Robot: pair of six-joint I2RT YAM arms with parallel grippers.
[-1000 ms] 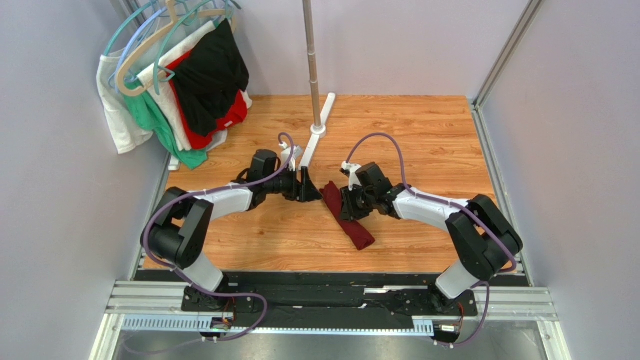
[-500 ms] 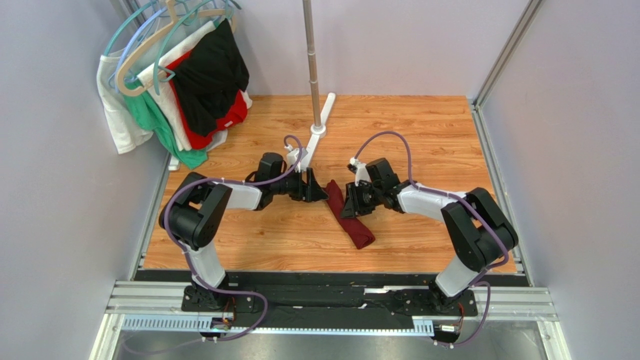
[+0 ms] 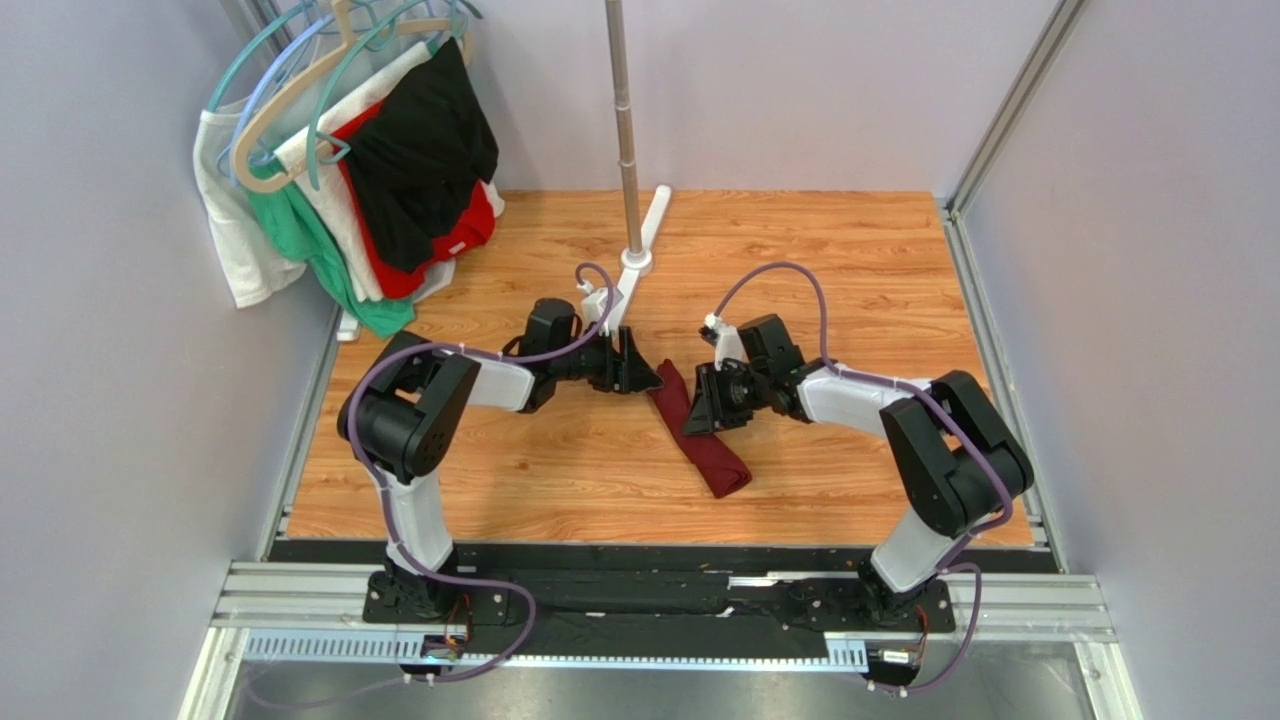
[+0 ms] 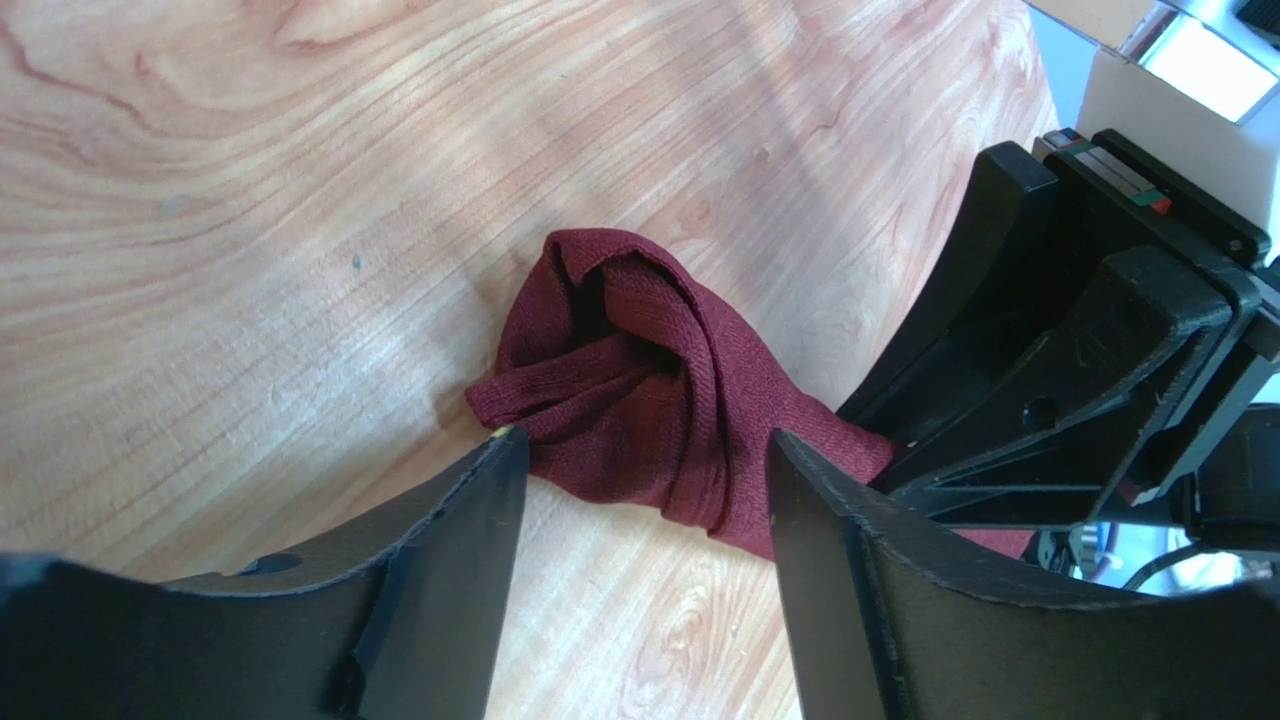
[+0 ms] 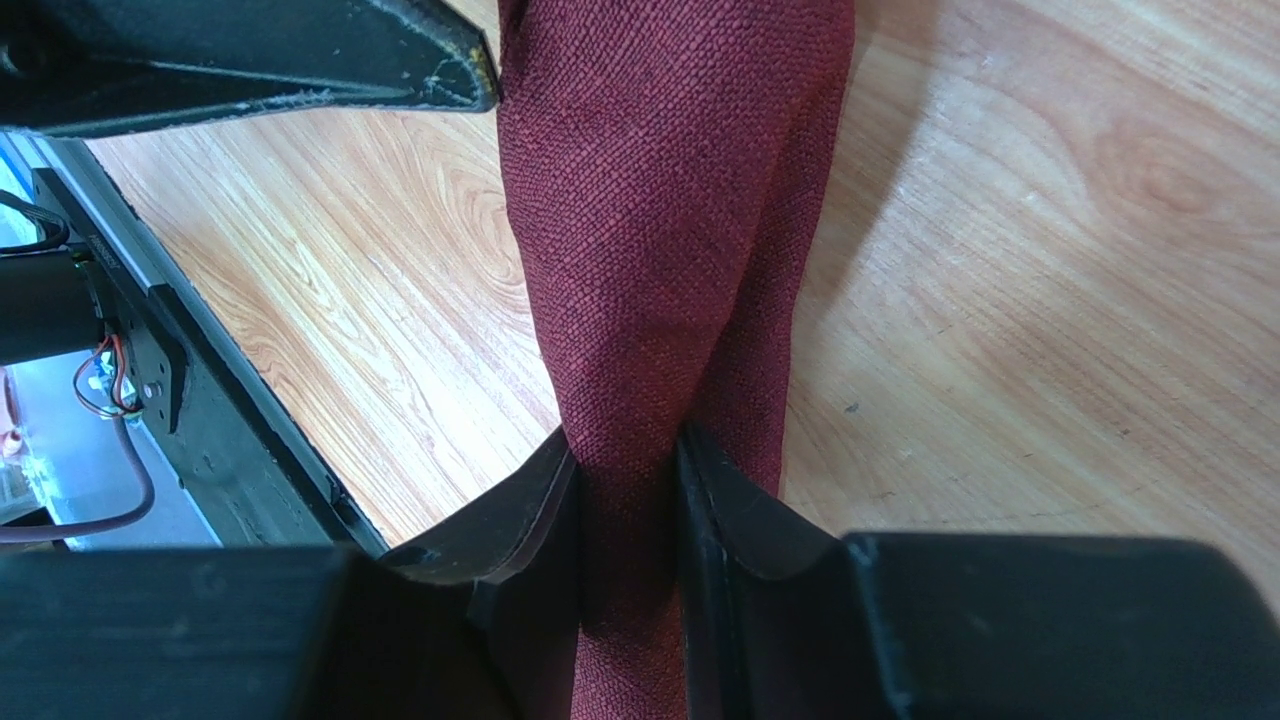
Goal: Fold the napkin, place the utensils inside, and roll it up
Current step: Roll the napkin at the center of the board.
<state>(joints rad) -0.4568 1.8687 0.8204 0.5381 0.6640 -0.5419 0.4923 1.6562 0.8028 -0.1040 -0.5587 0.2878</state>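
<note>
The dark maroon napkin (image 3: 703, 435) lies on the wooden table as a long, twisted roll, slanting from far left to near right. My right gripper (image 5: 628, 447) is shut on the roll partway along it, the cloth (image 5: 661, 180) squeezed between both fingers. My left gripper (image 4: 643, 450) stands open at the roll's far end (image 4: 639, 383), with a finger on each side and the bunched tip just beyond the fingertips. In the top view the two grippers face each other, left (image 3: 643, 375) and right (image 3: 703, 408). The utensils are hidden.
Garments on hangers (image 3: 361, 165) hang at the back left corner. A metal pole (image 3: 624, 120) rises from a white foot (image 3: 643, 240) just behind the left gripper. Grey walls close in both sides, and a black rail (image 3: 661, 593) runs along the near edge.
My left arm has swung right and farther out, bringing its open gripper up to the far end of the roll. The right gripper kept its grip and shifted slightly away from me.
</note>
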